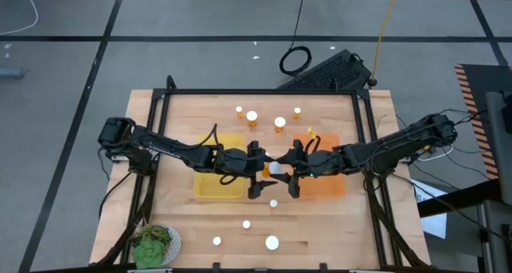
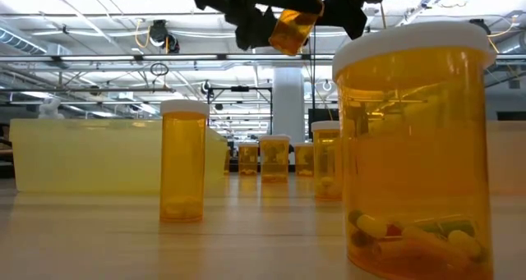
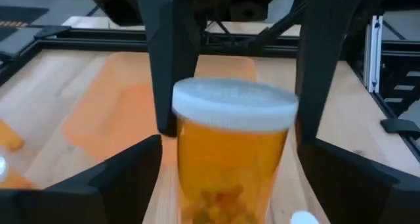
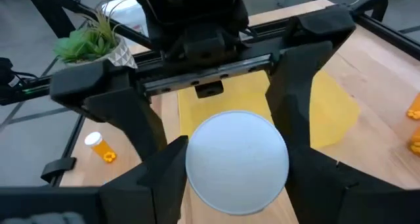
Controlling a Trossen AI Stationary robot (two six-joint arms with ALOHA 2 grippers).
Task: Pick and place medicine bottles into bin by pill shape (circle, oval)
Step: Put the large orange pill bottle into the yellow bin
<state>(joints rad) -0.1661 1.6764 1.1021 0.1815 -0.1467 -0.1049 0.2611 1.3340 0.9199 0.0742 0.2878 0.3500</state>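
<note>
A medicine bottle (image 1: 274, 168) with a white cap (image 4: 237, 161) and amber body (image 3: 230, 165) hangs over the table's middle, between the yellow bin (image 1: 218, 177) and the orange bin (image 1: 324, 183). My right gripper (image 4: 237, 175) is shut on its cap. My left gripper (image 3: 228, 184) comes from the opposite side. Its fingers stand on either side of the amber body with a narrow gap showing, so it looks open. In the low view the bottle (image 2: 292, 29) hangs tilted, well above the wood. My right gripper pinches the bottle's white cap (image 4: 197, 178) between its two fingers, one on each side of the rim. The fingers come level from the table's right, and the cap's flat top faces back along them. The bottle is lifted clear of the table and tilted.
More bottles stand on the far half (image 1: 251, 117) (image 1: 279, 123) (image 1: 297, 111) and on the near half (image 1: 246, 223) (image 1: 272, 242) (image 1: 217, 241). A green plant in a white pot (image 1: 154, 242) sits at the near left corner. A black frame (image 1: 264, 91) rims the table.
</note>
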